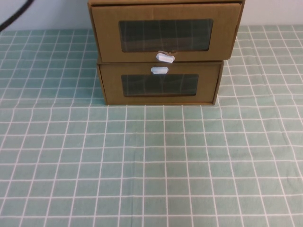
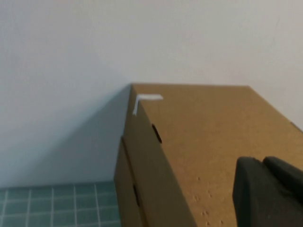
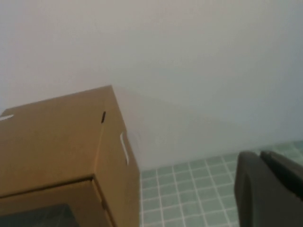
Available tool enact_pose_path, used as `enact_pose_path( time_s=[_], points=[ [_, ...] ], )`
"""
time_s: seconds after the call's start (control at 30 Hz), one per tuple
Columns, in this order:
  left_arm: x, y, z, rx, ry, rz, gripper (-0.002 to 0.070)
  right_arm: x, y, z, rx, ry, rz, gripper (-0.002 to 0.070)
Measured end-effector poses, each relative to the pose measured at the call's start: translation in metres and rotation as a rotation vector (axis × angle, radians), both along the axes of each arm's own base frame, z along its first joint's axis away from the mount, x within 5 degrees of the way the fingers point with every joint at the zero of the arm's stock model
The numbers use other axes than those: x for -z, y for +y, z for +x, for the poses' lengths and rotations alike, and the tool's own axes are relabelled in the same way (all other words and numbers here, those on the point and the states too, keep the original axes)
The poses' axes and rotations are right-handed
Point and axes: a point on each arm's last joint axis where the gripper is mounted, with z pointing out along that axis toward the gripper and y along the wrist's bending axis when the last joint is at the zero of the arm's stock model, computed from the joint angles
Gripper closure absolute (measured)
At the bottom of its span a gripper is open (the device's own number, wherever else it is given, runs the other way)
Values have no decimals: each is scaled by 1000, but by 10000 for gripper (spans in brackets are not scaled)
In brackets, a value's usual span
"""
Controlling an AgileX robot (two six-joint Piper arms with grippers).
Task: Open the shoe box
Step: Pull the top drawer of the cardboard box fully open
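Seeing stacked shoe boxes (image 1: 161, 56) at far middle of cloth (image 1: 142, 165); left gripper (image 2: 270, 194) hovers by their left top, grip we cannot tell; right gripper (image 3: 270, 189) clenched empty, off their right.

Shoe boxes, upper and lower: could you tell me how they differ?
The upper shoe box rests on the lower shoe box and looks wider, overhanging it. The upper white tab sits at its front's bottom edge, the lower white tab at its top. Both are closed brown cardboard with windows. The left gripper hovers by the upper box's top; the right gripper, shut, beside the stack.
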Motion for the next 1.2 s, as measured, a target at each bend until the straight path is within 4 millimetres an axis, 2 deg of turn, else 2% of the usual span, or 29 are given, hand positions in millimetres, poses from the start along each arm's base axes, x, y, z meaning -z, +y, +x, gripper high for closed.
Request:
enact_pose_path(
  time_s=[0.13,0.27,0.4,0.57,0.7,0.87,1.07,1.17,1.2],
  points=[
    [37,-13,55,45,148,-86,680,14,5,24,-46,124,49,690],
    [66,-35,97,186,191,-86,680,33,22,53,-221,243,-130,690],
    [72,-62,128,373,157,-46,680,60,56,86,-528,324,-338,689],
    [85,-97,161,560,167,41,680,90,99,111,-843,328,-463,689],
    [98,-116,174,637,186,119,680,112,122,127,-975,331,-534,689],
    [131,-122,190,669,270,166,680,120,144,148,-977,326,-633,661],
    [140,-126,194,710,302,153,680,125,187,168,-926,308,-800,603],
    [143,-126,195,722,314,140,680,132,211,173,-899,261,-943,597],
    [142,-125,195,722,312,138,680,136,219,173,-890,233,-1039,596]
  ],
)
